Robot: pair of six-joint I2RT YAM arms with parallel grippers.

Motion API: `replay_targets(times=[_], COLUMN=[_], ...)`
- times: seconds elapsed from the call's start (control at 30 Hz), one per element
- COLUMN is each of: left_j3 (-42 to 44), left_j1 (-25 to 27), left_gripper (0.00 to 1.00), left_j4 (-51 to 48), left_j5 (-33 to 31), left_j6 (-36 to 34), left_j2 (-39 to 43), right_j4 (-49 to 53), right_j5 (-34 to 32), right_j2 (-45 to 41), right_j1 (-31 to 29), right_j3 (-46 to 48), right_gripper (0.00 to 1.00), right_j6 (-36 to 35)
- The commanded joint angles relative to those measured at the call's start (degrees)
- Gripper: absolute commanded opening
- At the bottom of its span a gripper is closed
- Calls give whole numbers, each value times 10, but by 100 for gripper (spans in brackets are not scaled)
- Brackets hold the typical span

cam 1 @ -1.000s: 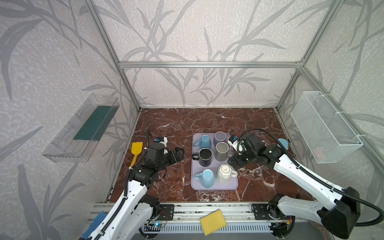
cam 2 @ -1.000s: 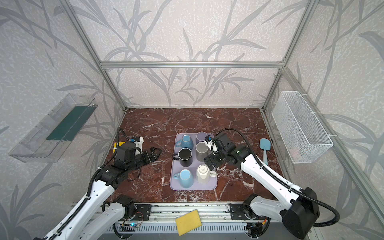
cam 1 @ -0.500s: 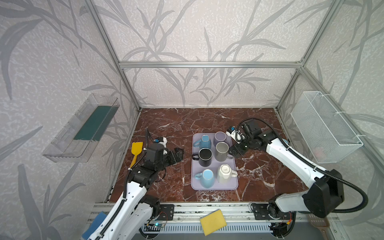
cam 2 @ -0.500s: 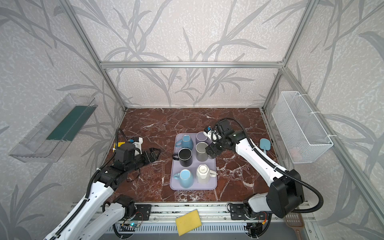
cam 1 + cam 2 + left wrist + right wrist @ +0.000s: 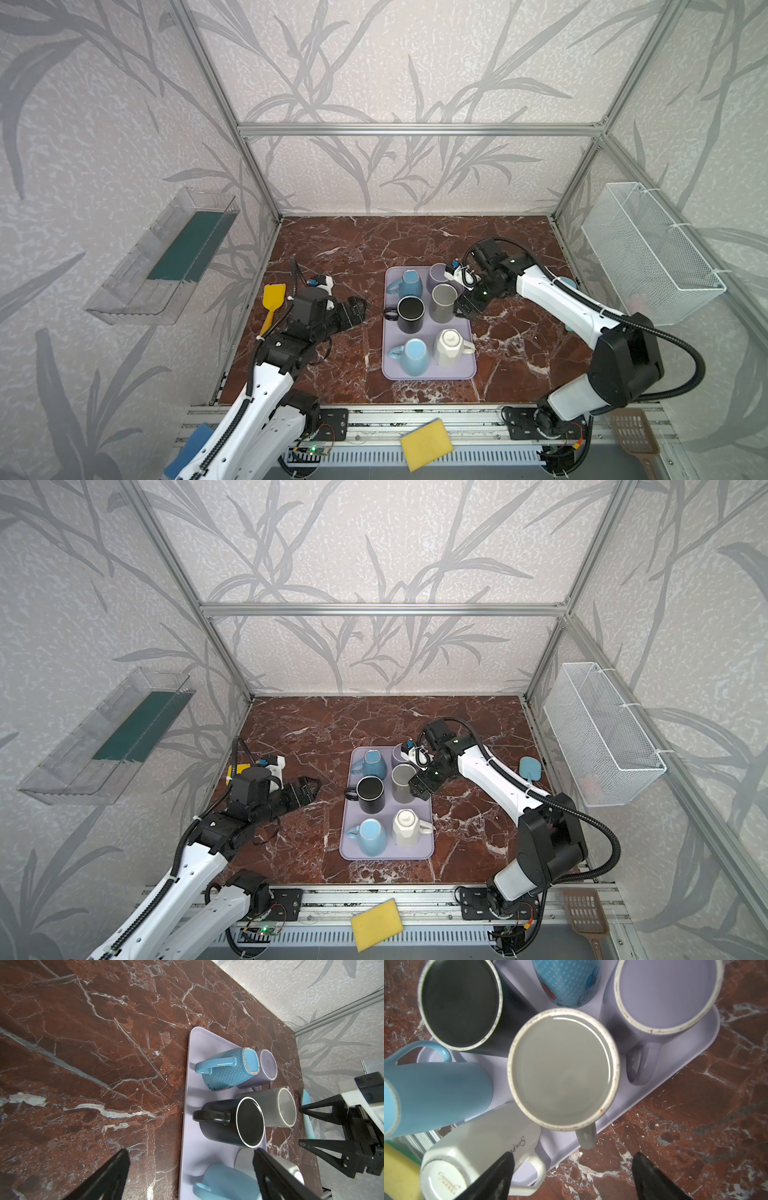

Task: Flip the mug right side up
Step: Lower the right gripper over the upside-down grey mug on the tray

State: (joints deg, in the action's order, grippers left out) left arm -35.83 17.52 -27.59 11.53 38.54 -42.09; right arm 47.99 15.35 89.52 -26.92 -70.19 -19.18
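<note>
Grey mug (image 5: 443,302) stands upside down on the tray (image 5: 432,372), right of frame centre in a top view, just left of my right claw (image 5: 464,309), spread wide, empty.

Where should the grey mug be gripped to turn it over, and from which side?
Probably by its handle, coming in from the right edge of the tray with the right hand. The grey mug stands base up, and its handle juts toward that open hand. The black mug, lilac mug and white mug crowd its other sides.
</note>
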Motion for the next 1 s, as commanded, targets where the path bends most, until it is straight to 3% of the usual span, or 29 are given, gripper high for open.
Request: replay_targets(times=[0.0, 0.33, 0.57, 0.97], left_j3=[-7, -5, -4, -2], left_j1=[1, 1, 2, 2], left_gripper=[95, 95, 95, 95], left_j4=[-14, -14, -15, -17], left_j5=[-12, -14, -13, -16], left_j6=[-4, -2, -3, -3], left_j2=[4, 5, 7, 11], right_j4=[19, 12, 13, 15], right_j5=[11, -2, -13, -26], right_j2=[10, 37, 48, 60], right_j1=[-5, -16, -17, -18], right_j3=[-14, -21, -26, -33], right_gripper=[89, 88, 73, 61], right_j6=[-9, -16, -21, -26])
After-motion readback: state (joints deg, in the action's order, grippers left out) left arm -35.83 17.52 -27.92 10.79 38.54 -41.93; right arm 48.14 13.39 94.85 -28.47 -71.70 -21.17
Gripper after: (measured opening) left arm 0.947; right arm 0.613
